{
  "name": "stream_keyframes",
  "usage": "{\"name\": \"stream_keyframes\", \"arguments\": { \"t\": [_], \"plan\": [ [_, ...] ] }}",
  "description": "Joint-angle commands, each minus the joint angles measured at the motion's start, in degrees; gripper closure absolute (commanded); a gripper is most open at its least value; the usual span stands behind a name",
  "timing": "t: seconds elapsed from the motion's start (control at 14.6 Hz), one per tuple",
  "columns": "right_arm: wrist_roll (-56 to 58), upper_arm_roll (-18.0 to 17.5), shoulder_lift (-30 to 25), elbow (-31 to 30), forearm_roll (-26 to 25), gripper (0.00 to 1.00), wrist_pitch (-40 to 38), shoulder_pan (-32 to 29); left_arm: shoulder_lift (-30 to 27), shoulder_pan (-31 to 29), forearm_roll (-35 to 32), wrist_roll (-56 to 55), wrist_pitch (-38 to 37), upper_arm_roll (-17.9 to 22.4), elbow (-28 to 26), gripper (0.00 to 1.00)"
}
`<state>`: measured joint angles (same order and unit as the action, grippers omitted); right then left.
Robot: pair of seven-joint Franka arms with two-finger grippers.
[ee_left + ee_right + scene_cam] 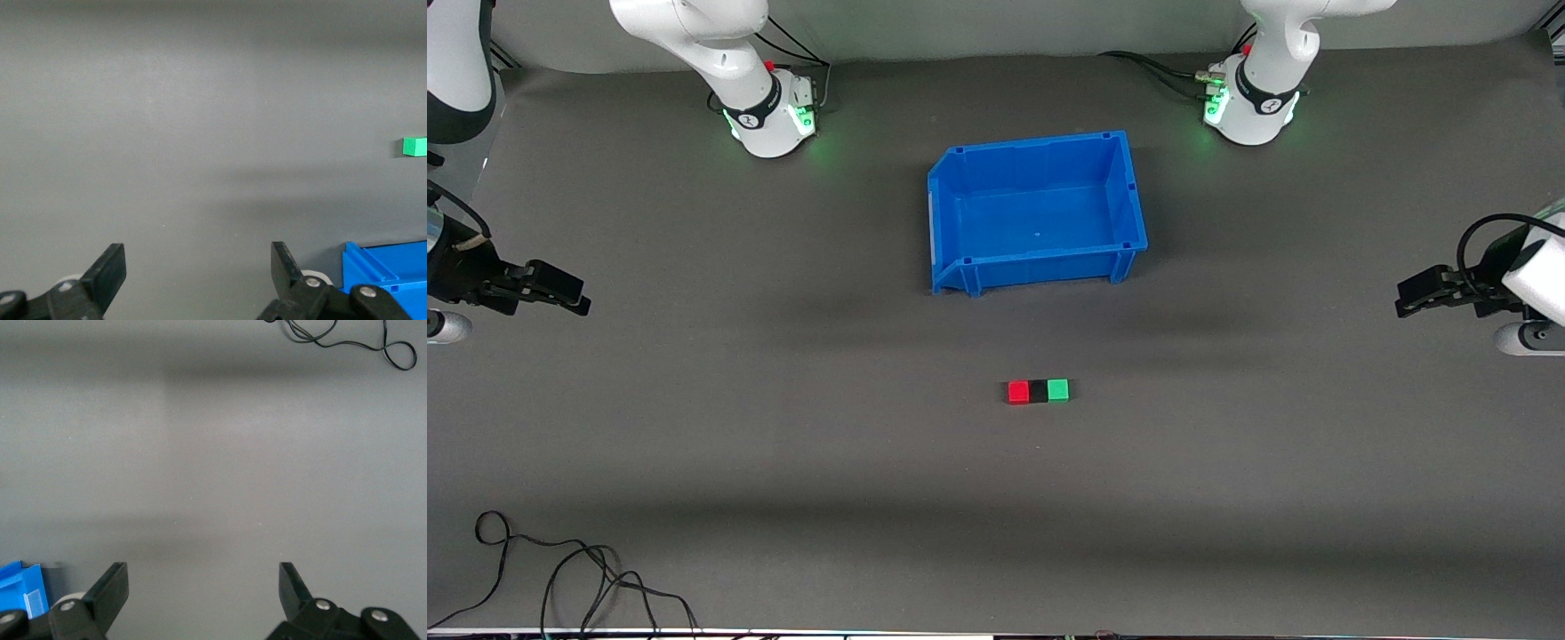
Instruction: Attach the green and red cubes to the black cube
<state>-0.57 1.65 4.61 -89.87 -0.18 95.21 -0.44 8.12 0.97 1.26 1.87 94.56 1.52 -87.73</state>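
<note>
The red cube (1018, 391), the black cube (1038, 391) and the green cube (1058, 389) lie in one touching row on the grey table, nearer the front camera than the blue bin. The black cube is in the middle. The green cube also shows in the left wrist view (414, 147). My left gripper (1405, 300) is open and empty, raised at the left arm's end of the table. In its wrist view its fingers (198, 267) stand wide apart over bare table. My right gripper (578, 298) is open and empty at the right arm's end, its fingers (203, 587) wide apart.
An empty blue bin (1129, 191) stands mid-table between the arm bases and the cubes; its corner shows in the left wrist view (383, 267) and the right wrist view (20, 590). A loose black cable (560, 569) lies at the front edge toward the right arm's end.
</note>
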Motion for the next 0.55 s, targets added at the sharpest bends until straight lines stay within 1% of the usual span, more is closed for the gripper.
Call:
{"name": "stream_keyframes", "arguments": {
  "t": [0.0, 0.27, 0.48],
  "plan": [
    [0.92, -0.6, -1.27, -0.75, -0.43, 0.0, -0.9, -0.44, 0.32, -0.36, 0.85, 1.73, -0.78, 0.06, 0.63, 0.01],
    [0.13, -0.77, -0.83, -0.4, -0.43, 0.0, -0.99, -0.35, 0.76, -0.09, 0.24, 1.38, 0.19, 0.15, -0.77, 0.01],
    [0.13, -0.86, -0.91, -0.4, -0.43, 0.0, -0.99, -0.35, 0.5, 0.09, -0.64, 1.2, -0.07, 0.06, -0.69, 0.01]
  ]
}}
